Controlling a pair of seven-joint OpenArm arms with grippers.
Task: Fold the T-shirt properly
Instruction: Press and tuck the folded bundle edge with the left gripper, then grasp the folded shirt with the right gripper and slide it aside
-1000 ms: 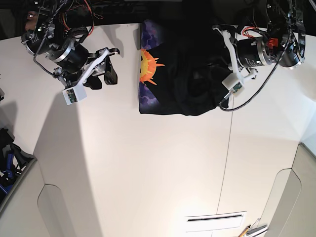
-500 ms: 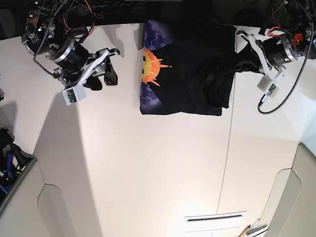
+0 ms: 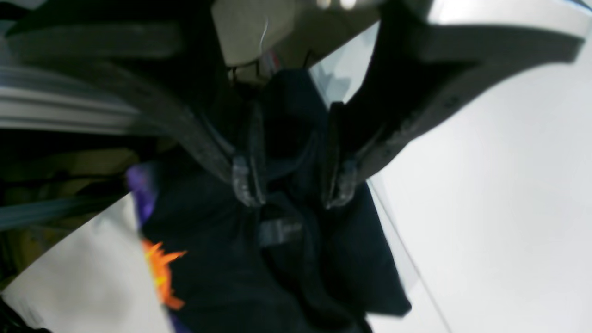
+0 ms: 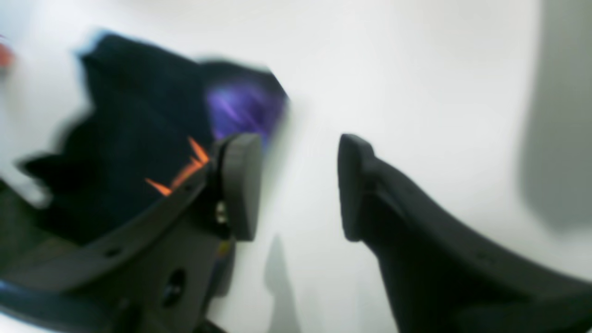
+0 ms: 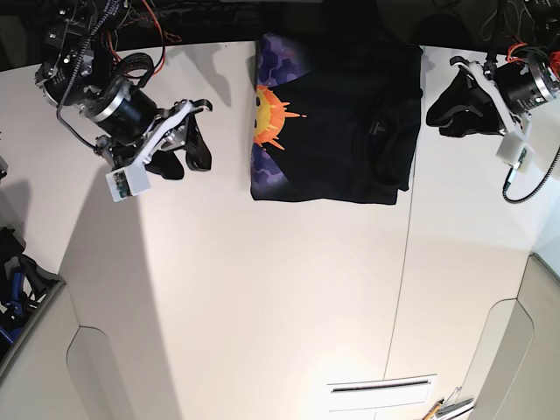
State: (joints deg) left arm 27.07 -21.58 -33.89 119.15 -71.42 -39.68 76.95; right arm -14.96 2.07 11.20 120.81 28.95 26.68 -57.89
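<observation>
The bare near part of the table point(image 5: 262, 332) gives way to the T-shirt point(image 5: 337, 122), a folded block at the far edge, flanked by the empty, spread left pincer point(image 5: 448, 103) and right pincer point(image 5: 194, 133), probably clearing it.

White table point(image 5: 262, 297) bearing folded T-shirt point(image 5: 337, 131)

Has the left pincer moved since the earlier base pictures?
Yes. The left pincer has pulled off the T-shirt, rightward past the table seam.
</observation>
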